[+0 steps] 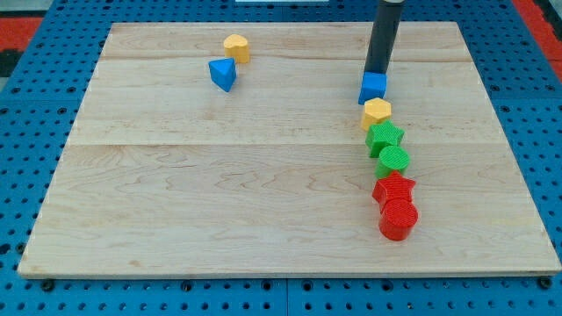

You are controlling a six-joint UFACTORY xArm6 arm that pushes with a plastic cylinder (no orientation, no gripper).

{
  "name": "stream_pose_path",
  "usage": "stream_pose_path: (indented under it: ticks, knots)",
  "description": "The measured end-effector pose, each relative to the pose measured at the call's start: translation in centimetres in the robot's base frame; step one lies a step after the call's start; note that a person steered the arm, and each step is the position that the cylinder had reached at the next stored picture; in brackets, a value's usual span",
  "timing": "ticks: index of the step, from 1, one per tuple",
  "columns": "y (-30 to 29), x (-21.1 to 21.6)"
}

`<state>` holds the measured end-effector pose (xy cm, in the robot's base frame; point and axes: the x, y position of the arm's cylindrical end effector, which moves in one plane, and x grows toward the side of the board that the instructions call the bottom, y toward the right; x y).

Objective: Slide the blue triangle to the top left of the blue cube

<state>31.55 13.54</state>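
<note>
The blue triangle lies in the upper left part of the wooden board, just below and left of a yellow block. The blue cube sits at the upper right, at the top of a column of blocks. My tip stands right behind the blue cube's top edge, touching or nearly touching it, far to the right of the blue triangle.
Below the blue cube a column runs down: a yellow hexagon, a green star, a green cylinder, a red star and a red cylinder. Blue pegboard surrounds the board.
</note>
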Motion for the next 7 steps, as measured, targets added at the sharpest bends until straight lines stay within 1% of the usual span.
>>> stream_pose_path:
  ticks: [1, 2, 3, 4, 5, 6, 7]
  knots:
    - [-1.0, 1.5]
    - [-2.9, 0.9]
    - [-8.7, 0.3]
    - [-16.1, 1.7]
    - [-25.7, 4.0]
    - [-30.2, 0.3]
    - [-20.5, -0.6]
